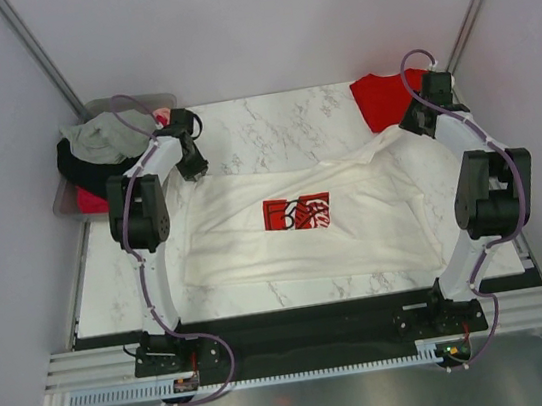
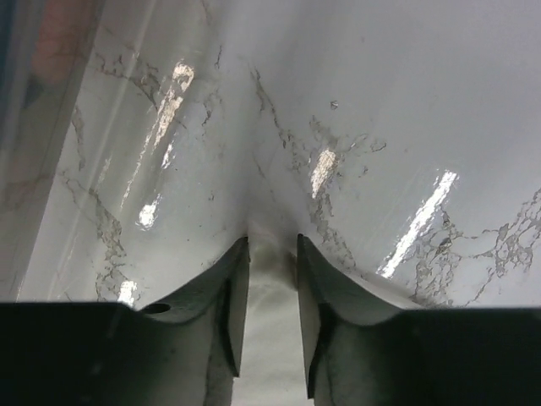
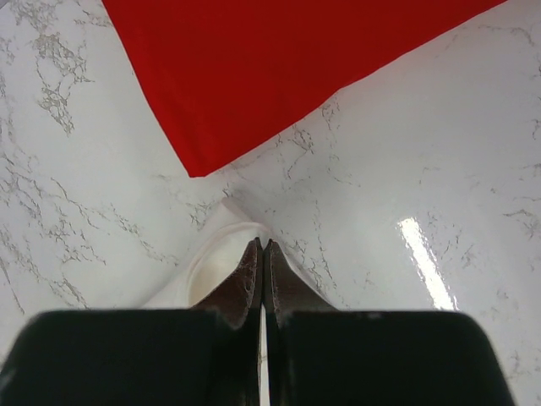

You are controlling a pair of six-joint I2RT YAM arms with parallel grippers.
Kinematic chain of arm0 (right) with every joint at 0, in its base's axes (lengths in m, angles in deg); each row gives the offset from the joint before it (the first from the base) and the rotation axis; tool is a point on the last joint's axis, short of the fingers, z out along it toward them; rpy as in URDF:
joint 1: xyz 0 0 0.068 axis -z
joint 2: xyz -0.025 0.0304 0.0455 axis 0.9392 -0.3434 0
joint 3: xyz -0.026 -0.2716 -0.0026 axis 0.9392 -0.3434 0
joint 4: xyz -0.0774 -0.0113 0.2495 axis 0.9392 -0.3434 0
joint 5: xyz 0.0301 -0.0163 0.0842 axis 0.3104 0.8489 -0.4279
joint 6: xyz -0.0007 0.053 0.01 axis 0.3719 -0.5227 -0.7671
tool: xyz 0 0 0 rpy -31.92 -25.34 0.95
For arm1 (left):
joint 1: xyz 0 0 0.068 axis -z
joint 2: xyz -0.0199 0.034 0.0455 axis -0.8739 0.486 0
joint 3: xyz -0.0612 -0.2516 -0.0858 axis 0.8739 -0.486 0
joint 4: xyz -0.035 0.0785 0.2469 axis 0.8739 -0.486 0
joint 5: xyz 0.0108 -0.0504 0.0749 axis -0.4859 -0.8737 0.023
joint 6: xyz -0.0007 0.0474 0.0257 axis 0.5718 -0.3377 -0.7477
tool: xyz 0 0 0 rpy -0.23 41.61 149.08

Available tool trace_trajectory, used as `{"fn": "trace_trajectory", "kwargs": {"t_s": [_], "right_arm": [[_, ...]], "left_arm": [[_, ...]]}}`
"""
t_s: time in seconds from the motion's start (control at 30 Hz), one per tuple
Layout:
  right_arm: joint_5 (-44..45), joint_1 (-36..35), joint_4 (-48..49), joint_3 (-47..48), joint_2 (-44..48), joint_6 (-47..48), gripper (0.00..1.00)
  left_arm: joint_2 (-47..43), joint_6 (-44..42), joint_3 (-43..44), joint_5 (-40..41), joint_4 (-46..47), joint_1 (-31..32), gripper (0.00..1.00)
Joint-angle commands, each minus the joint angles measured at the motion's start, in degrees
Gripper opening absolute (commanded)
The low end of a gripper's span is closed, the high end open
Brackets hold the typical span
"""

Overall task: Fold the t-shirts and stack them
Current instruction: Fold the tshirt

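The cream-white t-shirt [image 1: 297,245] lies spread on the marble table with its red chest print [image 1: 298,212] facing up. My left gripper [image 1: 192,166] is at the shirt's far left corner. In the left wrist view its jaws [image 2: 272,241] stand slightly apart with a bunch of cream cloth [image 2: 270,338] between them, not yet gripped. My right gripper [image 1: 410,128] is at the shirt's far right corner, shut on the cloth edge [image 3: 207,266], with its tips [image 3: 262,244] pressed together. The plain red t-shirt [image 1: 383,98] lies flat at the back right, just beyond the right gripper [image 3: 279,68].
A clear bin [image 1: 61,197] at the table's far left holds a heap of grey, black and pink clothes [image 1: 105,135]. Bare marble [image 1: 280,121] shows between the two grippers at the back. White walls close in on both sides.
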Motion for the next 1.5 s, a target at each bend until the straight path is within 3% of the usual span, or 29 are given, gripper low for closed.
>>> {"fn": "trace_trajectory", "kwargs": {"t_s": [0.0, 0.07, 0.17, 0.33, 0.47, 0.87, 1.17, 1.47], "right_arm": [[-0.42, 0.34, 1.34, 0.17, 1.98, 0.54, 0.0], [-0.86, 0.34, 1.42, 0.17, 1.89, 0.37, 0.0], [-3.58, 0.25, 1.77, 1.3, 1.37, -0.16, 0.0], [-20.07, -1.33, 1.09, 7.62, -0.04, 1.15, 0.0], [-17.92, -5.02, -4.63, 9.93, 2.75, 4.14, 0.0], [-10.72, -4.94, -6.83, -15.99, 27.62, 1.95, 0.0], [-5.09, -4.94, -11.23, -29.53, 43.71, 0.55, 0.0], [0.72, -4.85, -15.1, -44.2, 62.34, -15.52, 0.0]], "left_arm": [[1.77, 0.13, 1.3, 1.1, -1.3, 0.47, 0.29], [1.6, -0.4, 2.61, 1.53, -1.73, 0.56, 0.12], [1.07, -0.84, 4.64, 2.15, -3.84, 0.47, 0.02], [-2.62, -1.28, 7.63, -0.04, -7.62, 0.47, 0.02], [-9.2, -0.14, 2.12, 0.48, -8.51, 0.21, 0.02], [-25.29, 1.36, -19.33, 3.38, -2.97, -2.86, 0.02], [-29.16, 1.27, -26.63, -0.05, 3.0, -3.66, 0.02], [-35.48, 2.58, -32.35, -0.93, 4.68, -3.66, 0.02]]}}
